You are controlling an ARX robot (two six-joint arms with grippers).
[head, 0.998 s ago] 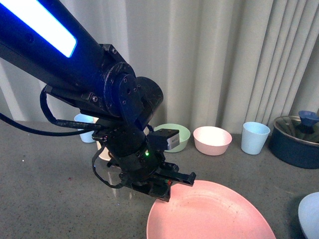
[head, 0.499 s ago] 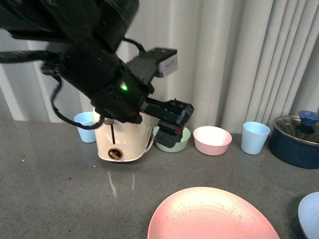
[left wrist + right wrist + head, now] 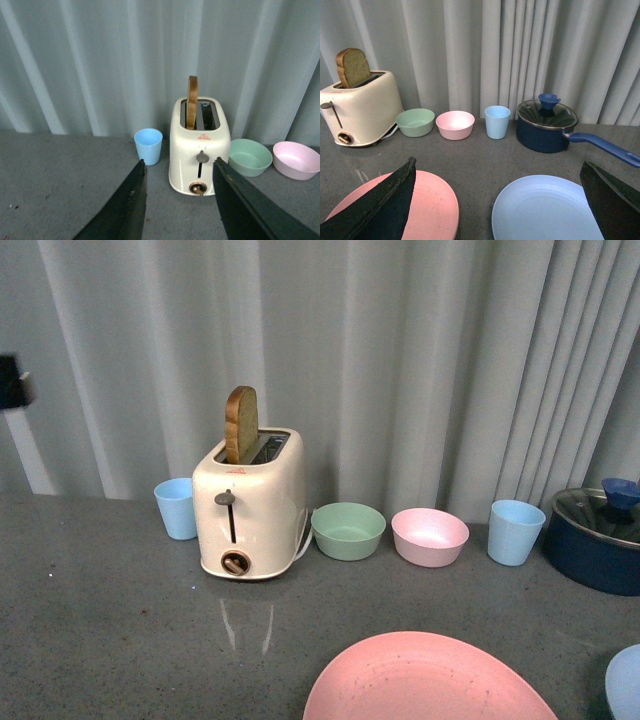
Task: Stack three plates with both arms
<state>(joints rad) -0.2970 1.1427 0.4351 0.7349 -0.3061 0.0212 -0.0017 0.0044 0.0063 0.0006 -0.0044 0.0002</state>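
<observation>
even soft light, sharp focus, faint countertop (image 3: 100,610) reflections.

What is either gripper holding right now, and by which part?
Nothing. Left gripper and right gripper are both open and empty; pink plate and blue plate lie on the counter.

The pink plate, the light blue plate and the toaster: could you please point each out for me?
pink plate (image 3: 435,205), right wrist view, bare inner surface.
light blue plate (image 3: 545,212), right wrist view, middle of its well.
toaster (image 3: 262,510), front view, cream front wall.
</observation>
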